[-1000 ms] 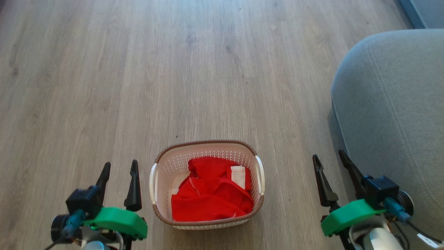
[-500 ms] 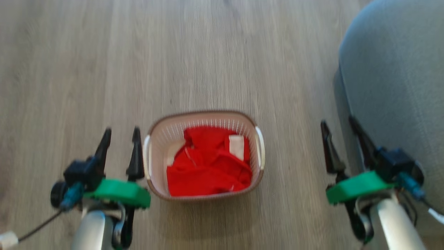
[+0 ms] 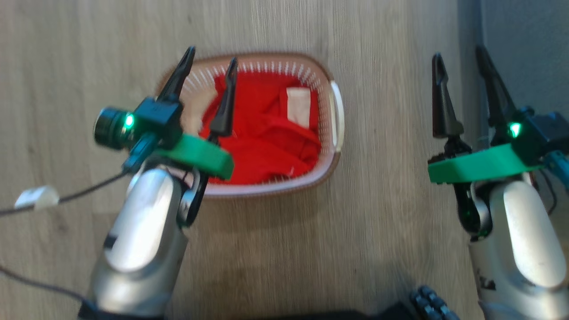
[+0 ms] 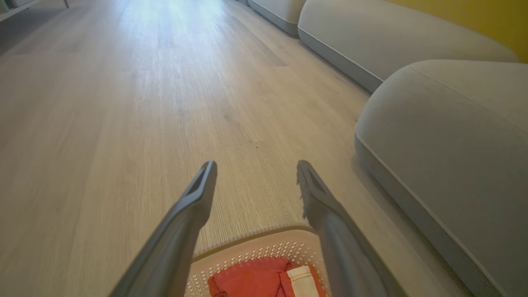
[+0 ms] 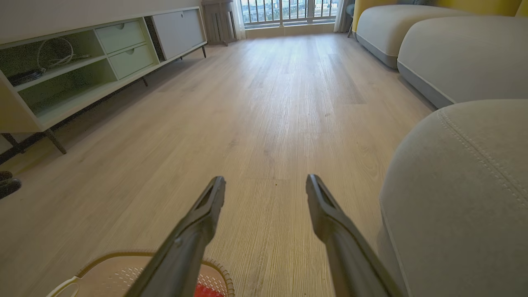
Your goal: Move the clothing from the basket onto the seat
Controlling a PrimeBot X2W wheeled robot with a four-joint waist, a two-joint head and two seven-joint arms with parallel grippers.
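One bright red garment [image 3: 266, 142] in cream perforated basket [image 3: 336, 111]; left pincer [image 3: 212, 54] spread above it, right pincer [image 3: 458, 51] spread beside grey upholstered seat [image 3: 542, 44]

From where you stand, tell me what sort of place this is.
Most likely a home living room: a grey sofa along one side, a low sideboard with drawers and shelves, and a plank floor running to a tall window.

Silver forearms [image 3: 138, 231], green wrist plates [image 3: 200, 153], black fingers [image 3: 224, 106]
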